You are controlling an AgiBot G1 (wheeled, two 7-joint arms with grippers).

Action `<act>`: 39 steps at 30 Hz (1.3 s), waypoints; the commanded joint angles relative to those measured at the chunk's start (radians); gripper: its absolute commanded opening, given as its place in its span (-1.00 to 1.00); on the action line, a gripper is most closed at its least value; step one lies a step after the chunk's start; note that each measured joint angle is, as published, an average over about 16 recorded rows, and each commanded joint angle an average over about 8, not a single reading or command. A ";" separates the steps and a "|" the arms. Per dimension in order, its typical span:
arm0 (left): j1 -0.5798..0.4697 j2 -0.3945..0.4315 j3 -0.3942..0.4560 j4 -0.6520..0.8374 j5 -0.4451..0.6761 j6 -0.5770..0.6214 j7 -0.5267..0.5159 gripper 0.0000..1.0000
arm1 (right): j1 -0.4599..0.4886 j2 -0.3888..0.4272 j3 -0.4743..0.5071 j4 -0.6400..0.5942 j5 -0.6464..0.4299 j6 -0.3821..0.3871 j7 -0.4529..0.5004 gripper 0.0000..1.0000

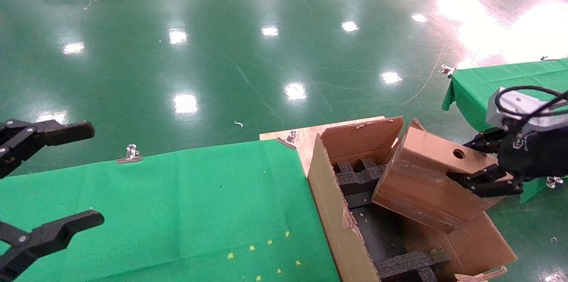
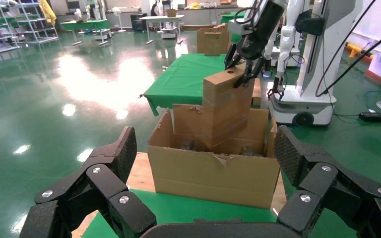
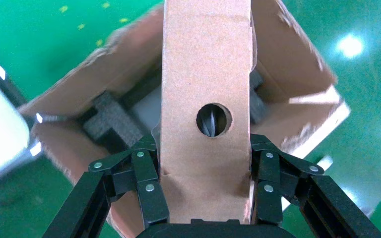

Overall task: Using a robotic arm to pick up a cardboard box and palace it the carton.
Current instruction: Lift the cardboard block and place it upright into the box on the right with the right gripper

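Observation:
My right gripper [image 1: 468, 162] is shut on the small cardboard box [image 1: 426, 175], one finger on each side, near the face with the round hole. The box hangs tilted, its lower end inside the open carton [image 1: 328, 197], above the black foam blocks [image 1: 355, 175]. The right wrist view shows the fingers [image 3: 146, 183] pressed on the box [image 3: 206, 74] over the carton [image 3: 297, 64]. The left wrist view shows the box [image 2: 225, 99] in the carton [image 2: 213, 173]. My left gripper [image 1: 84, 175] is open and empty over the green table's left end.
The carton stands on a wooden board [image 1: 306, 138] at the right end of the green-cloth table [image 1: 177, 202]. Metal clips [image 1: 131, 154] hold the cloth's far edge. A second green table [image 1: 479, 87] stands at the far right. A white robot base [image 2: 302, 104] stands beyond the carton.

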 commanded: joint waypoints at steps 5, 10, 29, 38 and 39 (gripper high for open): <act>0.000 0.000 0.000 0.000 0.000 0.000 0.000 1.00 | -0.061 0.020 -0.031 0.025 -0.003 0.130 0.184 -1.00; 0.000 0.000 0.000 0.000 0.000 0.000 0.000 1.00 | -0.112 0.041 -0.065 0.104 -0.054 0.274 0.430 -1.00; 0.000 0.000 0.000 0.000 0.000 0.000 0.000 1.00 | -0.197 0.020 -0.141 0.235 -0.240 0.473 0.918 -1.00; 0.000 0.000 0.000 0.000 0.000 0.000 0.000 1.00 | -0.227 -0.020 -0.169 0.222 -0.334 0.513 1.067 -1.00; 0.000 0.000 0.000 0.000 0.000 0.000 0.000 1.00 | -0.230 -0.026 -0.173 0.225 -0.352 0.517 1.094 -1.00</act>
